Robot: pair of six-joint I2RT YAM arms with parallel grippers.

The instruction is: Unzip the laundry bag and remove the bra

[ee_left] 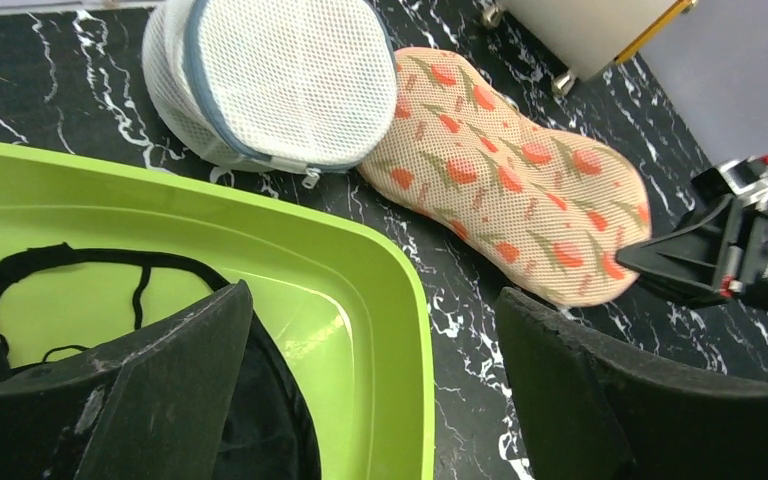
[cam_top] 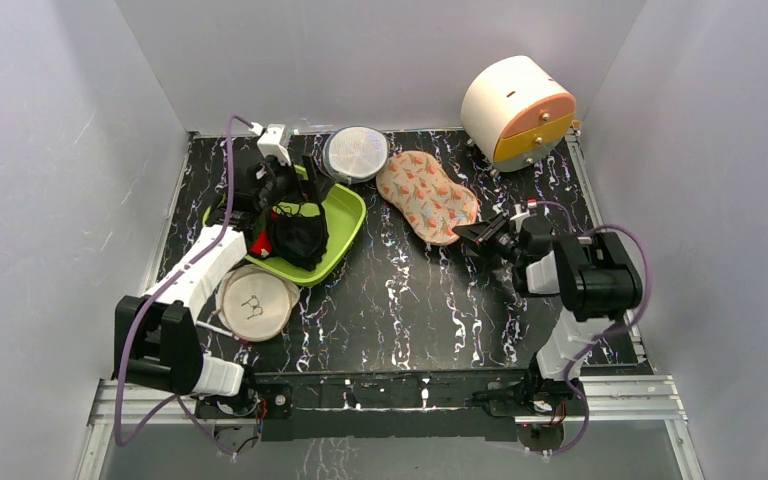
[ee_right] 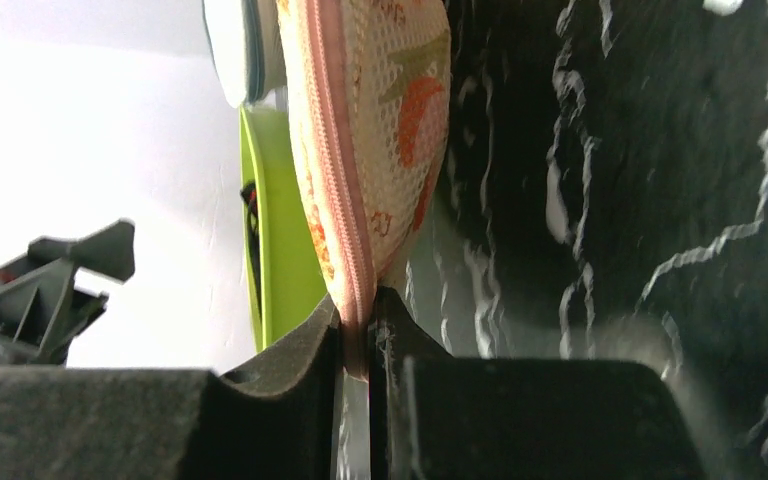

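Top view, laundry bag (cam_top: pixel 427 196) partly lifted off black marbled table (cam_top: pixel 400 310) beside green tray (cam_top: pixel 352 222), right gripper (cam_top: pixel 463 234) at its near end, left wrist view, left gripper (ee_left: pixel 372 310) spread wide above tray rim, right wrist view, fingers (ee_right: pixel 290 360) pinched shut on bag's pink zip edge

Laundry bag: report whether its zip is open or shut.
Shut, as far as shows. The laundry bag has its zip running closed along the rim to where the right gripper pinches the edge; no inside shows.
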